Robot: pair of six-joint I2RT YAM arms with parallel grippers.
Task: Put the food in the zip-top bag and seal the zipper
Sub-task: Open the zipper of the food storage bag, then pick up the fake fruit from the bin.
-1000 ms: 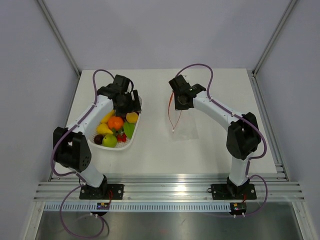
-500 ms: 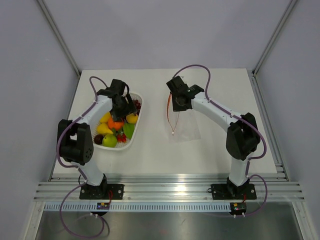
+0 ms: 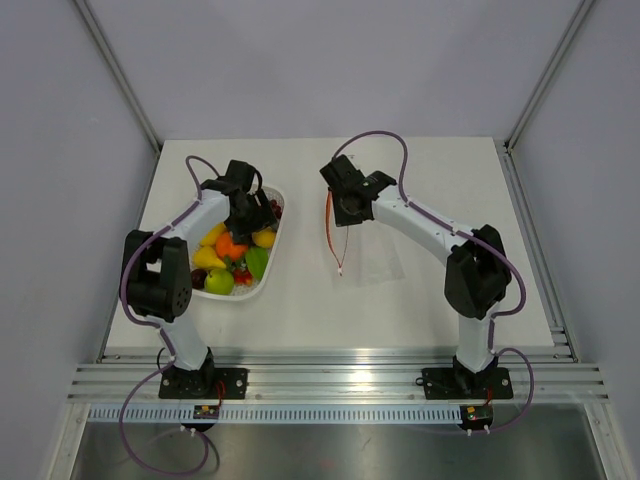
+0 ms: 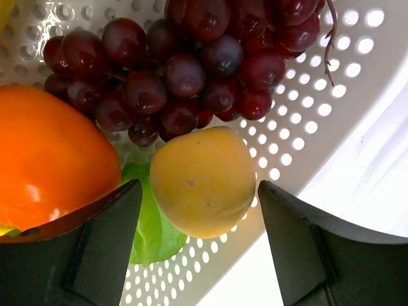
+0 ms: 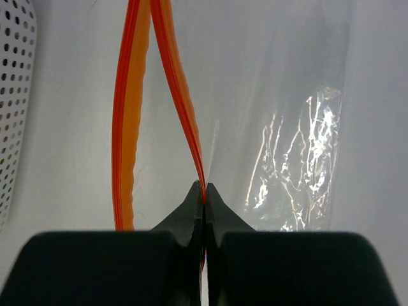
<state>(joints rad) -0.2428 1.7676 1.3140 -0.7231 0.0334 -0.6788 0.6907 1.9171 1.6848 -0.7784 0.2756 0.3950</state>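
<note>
The clear zip-top bag (image 3: 372, 252) lies on the table right of the basket and also fills the right wrist view (image 5: 299, 153). Its red-orange zipper (image 3: 333, 235) is parted into two strips. My right gripper (image 3: 347, 208) is shut on the right strip (image 5: 182, 102) and holds it apart from the left strip (image 5: 124, 127), so the mouth gapes. My left gripper (image 3: 245, 215) is open, low inside the basket. In the left wrist view its fingers (image 4: 111, 223) stand on either side of a yellow round fruit (image 4: 203, 182), not touching it.
The white perforated oval basket (image 3: 262, 287) holds dark red grapes (image 4: 185, 70), an orange pepper (image 4: 44, 156), a green piece (image 4: 150, 229) and several other fruits. Its rim shows at the left edge of the right wrist view (image 5: 16, 95). Grey walls enclose the table.
My left gripper has dropped lower into the basket, over the yellow fruit. My right gripper has moved left and slightly toward me with the zipper strip, bringing the bag's mouth closer to the basket.
</note>
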